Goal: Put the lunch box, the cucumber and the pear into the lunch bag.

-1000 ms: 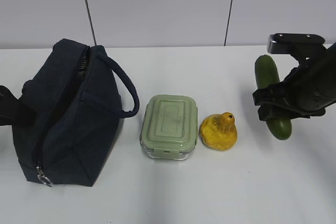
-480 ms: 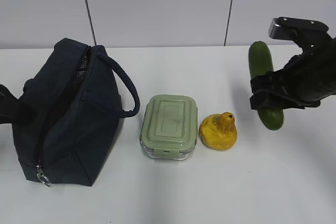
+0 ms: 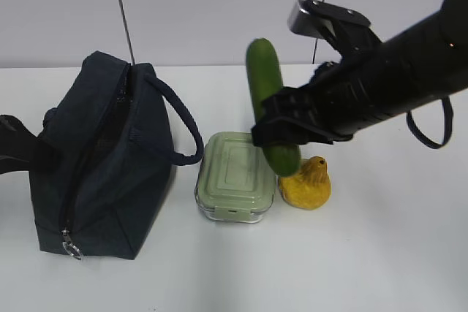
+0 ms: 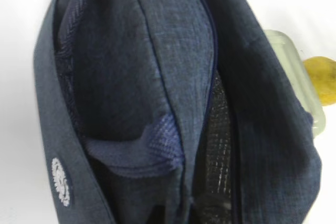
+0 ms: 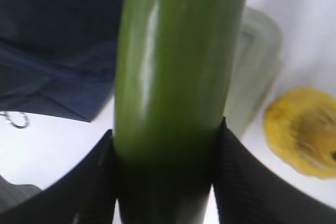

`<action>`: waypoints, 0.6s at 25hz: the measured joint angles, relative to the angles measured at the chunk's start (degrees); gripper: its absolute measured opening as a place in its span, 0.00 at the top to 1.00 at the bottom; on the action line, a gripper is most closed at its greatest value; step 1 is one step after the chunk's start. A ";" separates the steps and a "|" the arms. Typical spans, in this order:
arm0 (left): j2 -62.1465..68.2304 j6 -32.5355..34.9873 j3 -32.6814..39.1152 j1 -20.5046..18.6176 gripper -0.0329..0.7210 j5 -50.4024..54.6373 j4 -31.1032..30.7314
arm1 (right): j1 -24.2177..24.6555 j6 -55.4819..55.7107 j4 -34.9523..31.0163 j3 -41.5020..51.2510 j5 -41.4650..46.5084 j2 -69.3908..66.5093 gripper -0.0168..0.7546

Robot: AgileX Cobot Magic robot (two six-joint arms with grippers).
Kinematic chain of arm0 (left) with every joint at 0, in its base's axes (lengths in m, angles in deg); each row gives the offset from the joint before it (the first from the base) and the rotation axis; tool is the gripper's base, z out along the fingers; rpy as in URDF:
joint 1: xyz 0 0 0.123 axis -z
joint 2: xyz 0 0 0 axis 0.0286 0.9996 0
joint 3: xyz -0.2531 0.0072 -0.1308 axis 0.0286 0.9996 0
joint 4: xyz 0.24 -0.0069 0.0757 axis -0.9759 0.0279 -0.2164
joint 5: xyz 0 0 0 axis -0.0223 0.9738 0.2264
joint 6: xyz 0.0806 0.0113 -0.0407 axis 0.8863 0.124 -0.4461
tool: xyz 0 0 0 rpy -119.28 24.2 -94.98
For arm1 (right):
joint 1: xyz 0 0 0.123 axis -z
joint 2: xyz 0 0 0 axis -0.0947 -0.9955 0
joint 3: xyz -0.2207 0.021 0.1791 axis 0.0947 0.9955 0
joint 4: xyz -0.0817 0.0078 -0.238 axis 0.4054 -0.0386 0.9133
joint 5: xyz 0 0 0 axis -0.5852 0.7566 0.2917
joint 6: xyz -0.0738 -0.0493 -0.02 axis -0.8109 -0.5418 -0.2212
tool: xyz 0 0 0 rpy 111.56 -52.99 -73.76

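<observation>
We have just carried the cucumber (image 3: pixel 272 107) from the far right to above the lunch box (image 3: pixel 235 176) – our right claw (image 3: pixel 281 131) squeezing it – heading toward nine o'clock, where our left claw, probably clenched on cloth, holds the lunch bag (image 3: pixel 102 158).

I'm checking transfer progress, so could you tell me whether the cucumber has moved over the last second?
Yes. The cucumber has travelled left and up, from right of the pear to above the lunch box.
</observation>
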 joint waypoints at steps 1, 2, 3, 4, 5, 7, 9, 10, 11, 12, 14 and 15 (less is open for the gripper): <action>0.00 0.00 0.00 0.47 0.95 0.00 0.05 | -1.85 -0.08 -0.67 -1.66 0.00 0.00 0.51; 0.00 0.04 0.00 0.78 0.95 -0.22 0.07 | -2.79 -0.08 -0.82 -1.90 0.00 0.00 0.51; 0.00 0.04 0.00 1.04 0.95 -0.33 0.12 | -4.31 -0.14 -1.68 -4.13 -0.28 0.00 0.51; 0.00 0.04 0.00 1.17 0.95 -0.46 0.12 | -5.44 -0.40 -2.12 -5.95 -0.37 -0.11 0.51; 0.00 0.04 0.00 1.20 0.95 -0.60 0.14 | -6.24 -0.40 -2.50 -7.34 -0.37 -0.56 0.51; 0.00 0.04 0.00 1.26 0.95 -0.72 0.18 | -7.86 -0.40 -3.16 -10.69 -0.50 -2.06 0.51; 0.00 0.04 0.00 1.26 0.95 -0.92 0.18 | -9.05 -0.40 -3.97 -13.33 -0.50 -4.00 0.51; 0.00 0.04 0.00 1.31 0.95 -0.92 0.18 | -9.56 -0.40 -4.56 -14.61 -0.50 -5.16 0.51; 0.00 0.04 0.00 1.31 0.95 -0.98 0.25 | -9.87 -0.40 -4.69 -15.24 -0.50 -5.74 0.51; 0.00 0.04 0.00 1.31 0.95 -0.98 0.25 | -10.54 -0.40 -5.08 -17.00 -0.27 -7.37 0.51; 0.00 0.04 0.00 1.31 0.95 -1.09 0.25 | -11.53 -0.40 -5.59 -19.14 -0.16 -9.34 0.51; 0.00 0.04 0.00 1.31 0.95 -1.27 0.25 | -12.03 -0.40 -5.71 -19.97 -0.16 -10.24 0.51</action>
